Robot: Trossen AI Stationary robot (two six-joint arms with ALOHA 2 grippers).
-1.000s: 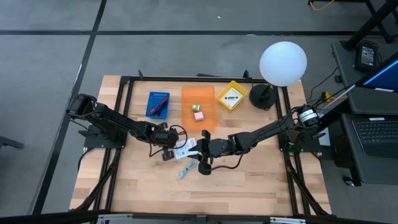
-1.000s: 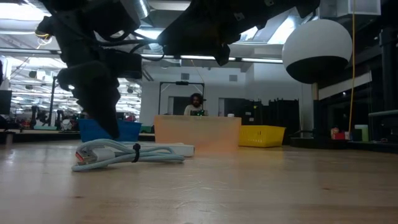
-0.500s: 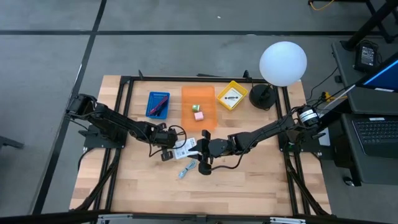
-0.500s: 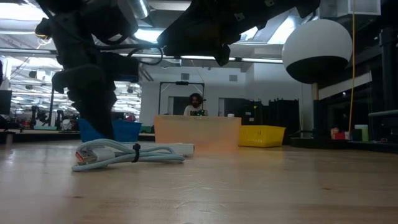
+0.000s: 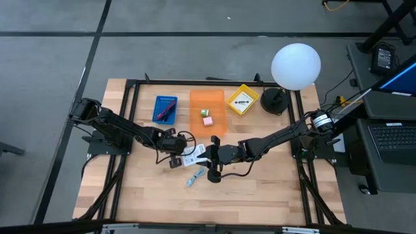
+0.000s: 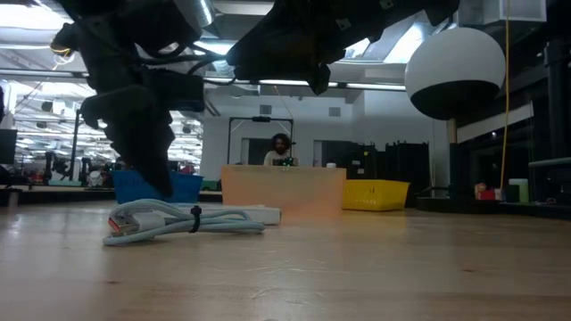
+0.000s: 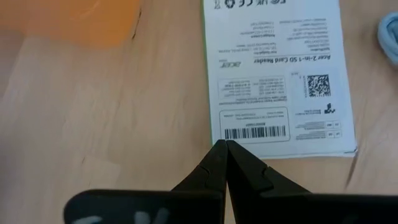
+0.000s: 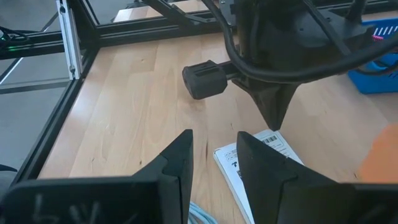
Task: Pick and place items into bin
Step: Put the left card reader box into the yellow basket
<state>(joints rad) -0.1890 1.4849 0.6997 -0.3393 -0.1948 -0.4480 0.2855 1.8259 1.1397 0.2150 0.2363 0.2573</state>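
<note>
On the light wooden slatted counter (image 5: 260,195), the left hand (image 5: 177,156) sits low near the middle, its 2 dark fingers (image 7: 239,171) pressed fully together with nothing between them; their joined tip rests at the barcode edge of a flat white printed card-reader packet (image 7: 273,74) lying on the wood. The right hand (image 5: 212,155) reaches in from the other side, just beside the same packet, its 2 fingers (image 8: 174,165) parted by a moderate gap and holding nothing; in the right wrist view the packet's corner (image 8: 249,163) shows just beyond the fingers, with the left hand's pointed tip coming down onto it.

A bundled light-blue cable (image 6: 183,221), tied with a dark band, lies on the counter just in front of the 2 hands, nearer the front edge (image 5: 194,178). The right arm's own black cable (image 5: 221,174) curls under the arm.

Along the back of the counter stand 3 bins in a row: a blue rectangular bin (image 5: 165,109) holding dark-red and dark pen-like items, an orange translucent bin (image 5: 207,112) holding a tiny greenish cube (image 5: 203,112) and a pink cube (image 5: 207,121), and a yellow square bin (image 5: 242,100) holding a small white packet. A white globe lamp (image 5: 296,65) on a black base stands beside the yellow bin
</note>
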